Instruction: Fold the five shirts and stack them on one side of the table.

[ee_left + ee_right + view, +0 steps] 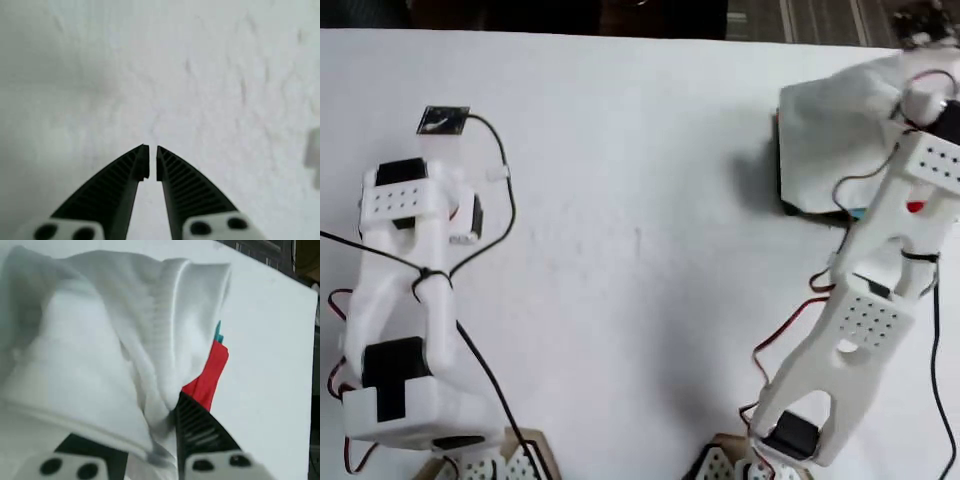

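Observation:
A white shirt (835, 125) lies bunched on top of a stack at the table's far right. Under it show a dark shirt (786, 185) and slivers of blue and red cloth. In the right wrist view my right gripper (152, 417) is shut on a fold of the white shirt (100, 350), with a red shirt (207, 375) and a teal edge (218, 333) beneath. The right arm (905, 190) stretches over the stack. My left gripper (150, 152) hangs shut and empty over the bare table (200, 75). The left arm (405, 215) stands folded at the near left.
White table (630, 220) stretches wide between the two arms. Black and red cables (480, 260) trail from both arms near the front edge. The table's far edge (620, 36) meets a dark floor behind.

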Controlling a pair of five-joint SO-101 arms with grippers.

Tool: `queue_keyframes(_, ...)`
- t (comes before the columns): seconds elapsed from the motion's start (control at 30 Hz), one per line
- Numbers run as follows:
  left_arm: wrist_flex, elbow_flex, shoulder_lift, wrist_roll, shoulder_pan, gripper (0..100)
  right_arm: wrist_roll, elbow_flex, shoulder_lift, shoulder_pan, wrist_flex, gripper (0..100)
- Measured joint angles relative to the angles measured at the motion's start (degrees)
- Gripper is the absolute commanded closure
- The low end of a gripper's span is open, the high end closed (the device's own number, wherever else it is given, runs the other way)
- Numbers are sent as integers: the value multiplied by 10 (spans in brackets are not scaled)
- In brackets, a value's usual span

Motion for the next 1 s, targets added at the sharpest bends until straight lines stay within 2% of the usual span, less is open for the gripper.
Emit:
queue_keyframes(0.2, 0, 0, 0, 0, 0, 942, 0, 0, -73, -53, 36, 981)
queue_keyframes(0.37, 0, 0, 0, 0, 0, 942, 0, -1, -112, -47, 38, 981)
queue_keyframes(0.6, 0, 0, 0, 0, 0, 942, 4, -1, -120, -2, 38, 981)
queue_keyframes(0.77, 0, 0, 0, 0, 0, 942, 4, -2, -80, 29, 16, 981)
queue_keyframes(1.0, 0, 0, 0, 0, 0, 942, 4, -1, 11, 32, 18, 981)
